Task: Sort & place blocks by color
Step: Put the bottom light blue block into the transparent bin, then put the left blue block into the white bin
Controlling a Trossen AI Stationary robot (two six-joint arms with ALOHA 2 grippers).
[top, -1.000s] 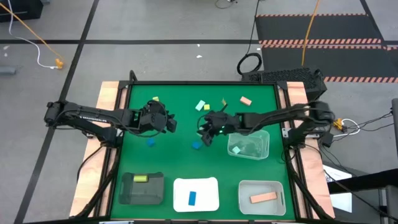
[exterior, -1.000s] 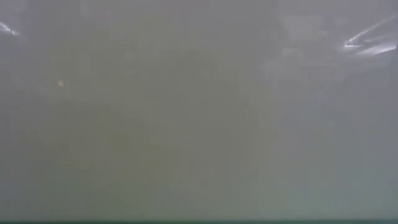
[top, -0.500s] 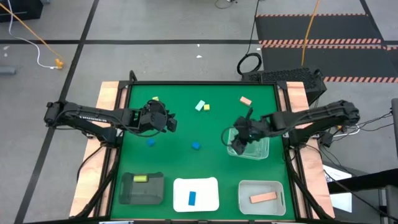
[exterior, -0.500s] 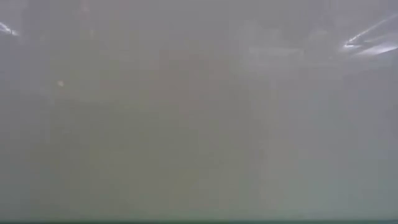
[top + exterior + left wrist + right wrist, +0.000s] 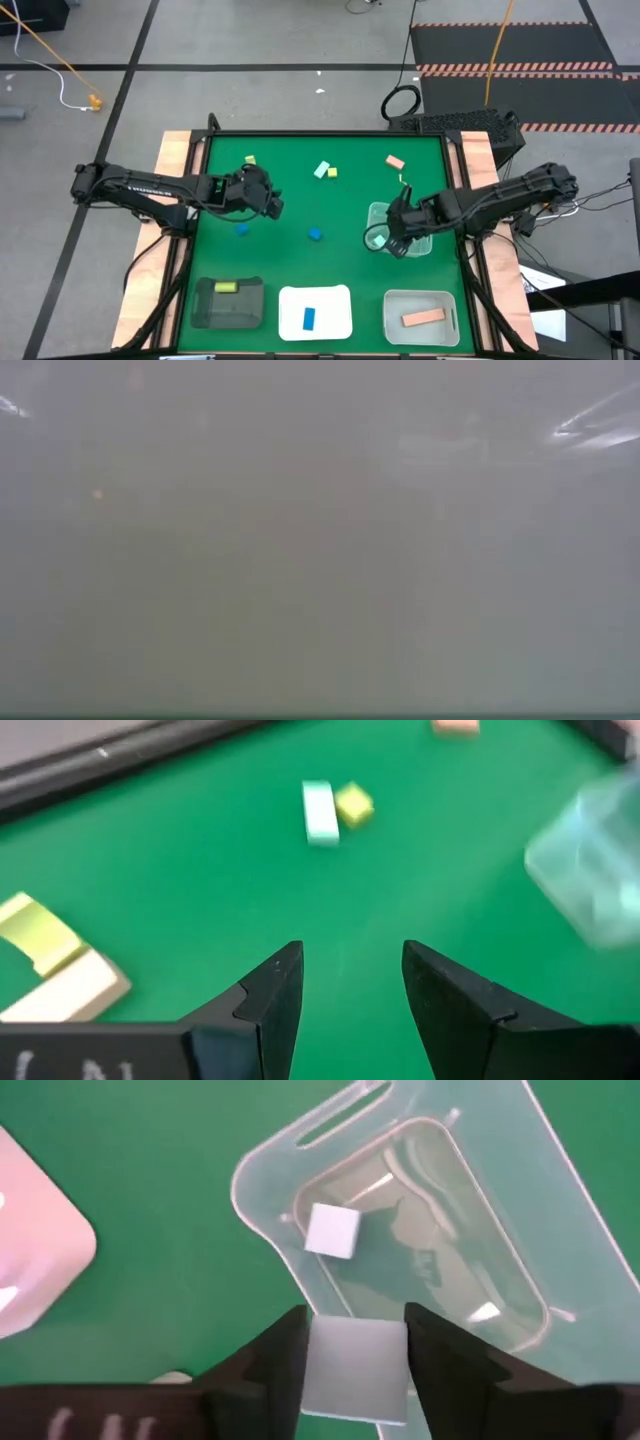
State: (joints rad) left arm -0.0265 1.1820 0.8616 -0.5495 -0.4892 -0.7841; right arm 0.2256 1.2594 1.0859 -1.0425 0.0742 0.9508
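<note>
My right gripper (image 5: 385, 238) hangs over the clear tray (image 5: 418, 222) at the table's right, shut on a mint block (image 5: 355, 1370). A second mint cube (image 5: 332, 1232) lies in that tray. My left gripper (image 5: 272, 205) is open and holds nothing (image 5: 350, 990) above the mat's left half. Loose on the mat lie a mint bar (image 5: 321, 171) beside a yellow cube (image 5: 332, 172), a pink block (image 5: 394, 161), a yellow-green block (image 5: 250, 160) and two blue blocks (image 5: 241, 229), (image 5: 315, 234). The low view is fogged over. My right gripper has the mint block between its two fingers (image 5: 285, 1350), which lie against its two opposite sides (image 5: 312, 1365). The fingers come from above, slanting down. The block is lifted clear, above the clear tray's near rim.
Along the near edge stand a dark tray (image 5: 205, 310) with a yellow-green block (image 5: 226, 287), a white tray (image 5: 335, 300) with a blue block (image 5: 309, 318), and a grey tray (image 5: 395, 305) with a pink bar (image 5: 424, 317). Wooden rails (image 5: 175, 150) border the mat.
My right gripper has swung from the table's middle toward the right edge, over the clear tray, tipping to point more steeply down.
</note>
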